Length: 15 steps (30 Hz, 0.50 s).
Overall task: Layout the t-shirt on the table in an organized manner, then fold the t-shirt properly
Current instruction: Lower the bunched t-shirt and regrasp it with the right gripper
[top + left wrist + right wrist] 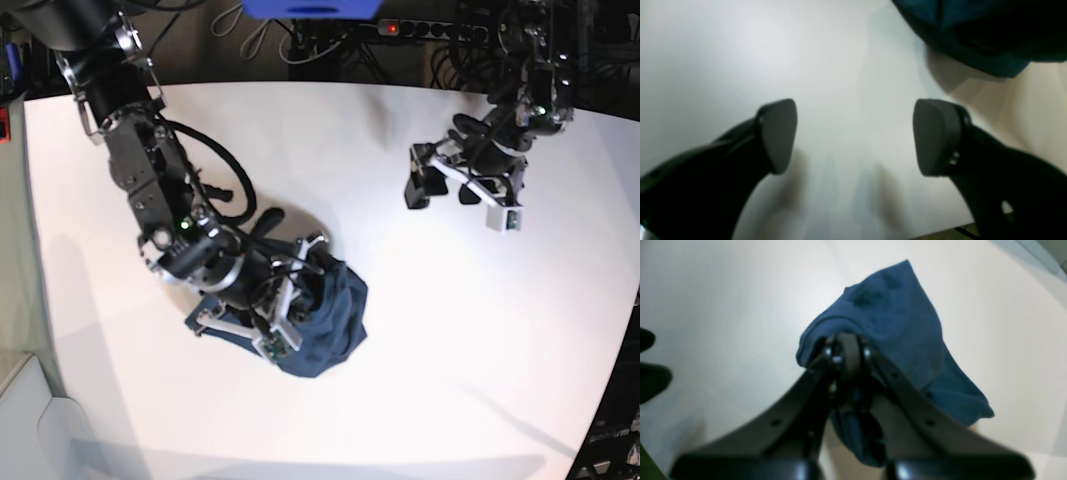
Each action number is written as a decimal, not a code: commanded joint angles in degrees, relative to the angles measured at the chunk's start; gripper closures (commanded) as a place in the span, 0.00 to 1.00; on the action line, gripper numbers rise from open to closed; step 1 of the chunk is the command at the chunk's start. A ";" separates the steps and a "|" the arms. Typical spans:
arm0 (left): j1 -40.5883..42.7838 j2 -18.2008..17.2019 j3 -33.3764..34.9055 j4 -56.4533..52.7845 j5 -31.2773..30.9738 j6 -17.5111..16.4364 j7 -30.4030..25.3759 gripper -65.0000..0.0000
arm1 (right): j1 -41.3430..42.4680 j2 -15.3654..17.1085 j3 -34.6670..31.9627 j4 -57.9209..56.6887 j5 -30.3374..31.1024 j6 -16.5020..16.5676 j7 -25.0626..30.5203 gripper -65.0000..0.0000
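The dark navy t-shirt (335, 315) lies crumpled in a heap on the white table (420, 330), left of its middle. My right gripper (846, 353) is shut on a fold at the top of the t-shirt (903, 326), and cloth hangs bunched below its fingers. In the base view the right gripper (312, 262) sits on top of the heap. My left gripper (440, 190) hovers over bare table at the back right, far from the shirt. Its pads (778, 133) stand wide open with nothing between them. A dark edge of the t-shirt (973, 36) shows at the top right of the left wrist view.
The table's curved edge (610, 380) runs down the right side. Cables and a power strip (400, 28) lie behind the far edge. A white box (30, 420) stands off the table at the lower left. The right arm's black cables (225, 185) loop over the table.
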 commanded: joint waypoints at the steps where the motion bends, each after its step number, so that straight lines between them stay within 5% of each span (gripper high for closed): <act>1: -0.22 -0.36 -0.18 1.02 -0.63 0.10 -0.98 0.18 | 1.41 -0.05 0.38 0.50 0.08 -0.16 1.58 0.90; 6: -0.22 -0.36 -0.18 1.02 -0.63 0.10 -0.98 0.18 | 2.64 0.04 0.29 0.14 0.08 -0.25 1.58 1.00; 15: -0.05 -0.36 0.18 1.46 -0.63 0.10 -0.98 0.18 | 8.79 0.13 7.76 7.00 -5.37 -0.16 1.41 1.00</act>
